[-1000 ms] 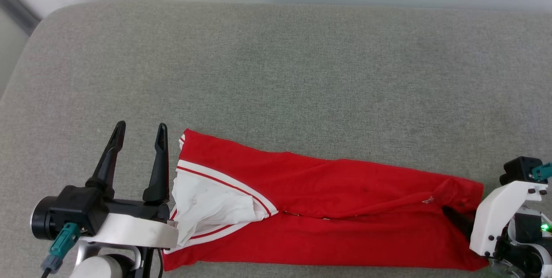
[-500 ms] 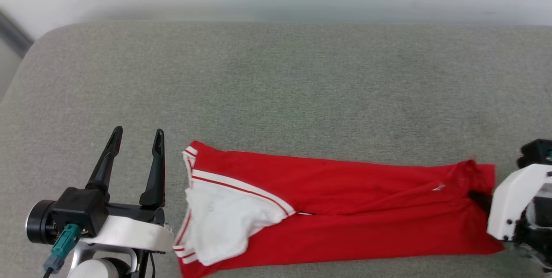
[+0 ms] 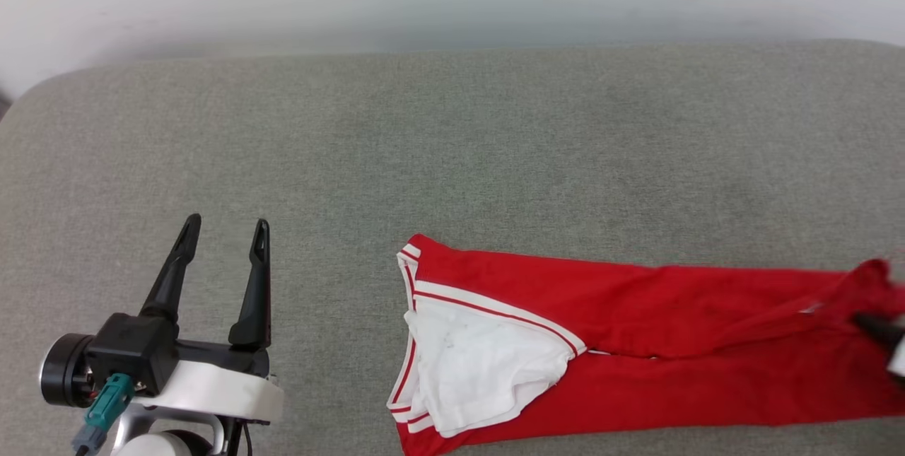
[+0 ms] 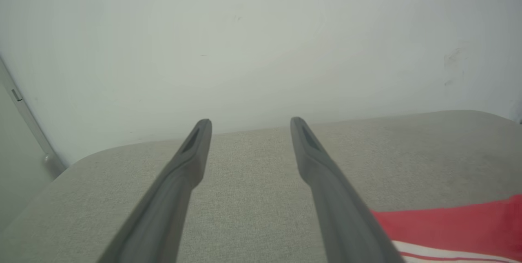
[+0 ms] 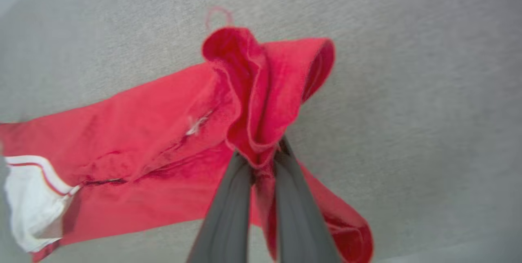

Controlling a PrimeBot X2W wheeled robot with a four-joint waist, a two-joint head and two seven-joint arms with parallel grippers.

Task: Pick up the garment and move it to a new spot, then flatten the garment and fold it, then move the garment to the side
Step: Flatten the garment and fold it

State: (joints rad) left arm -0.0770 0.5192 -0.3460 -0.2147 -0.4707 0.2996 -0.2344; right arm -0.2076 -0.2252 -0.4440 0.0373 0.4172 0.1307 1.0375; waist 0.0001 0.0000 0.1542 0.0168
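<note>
The right gripper (image 5: 261, 155) has its fingers (image 5: 228, 197) squeezed tight on one red end of the garment (image 5: 142, 132). That end is bunched up and lifted a little off the grey cushion (image 5: 408, 91). The rest of the garment (image 3: 636, 343) lies flat on the cushion (image 3: 452, 145) as a long red strip, near the front edge and over on the robot's right. Its white sleeve (image 3: 474, 364) is tucked in at the other end.

The left gripper (image 3: 226, 223) is well apart from the garment. Its fingers (image 4: 191, 153) are spread wide, with nothing in them.

I think the fold is made, or nearly made, and the job now is to move the garment to the side. The next move needs a firm pinch and a low, slow pull, so the strip slides without coming open. Then the fingers must let go.
</note>
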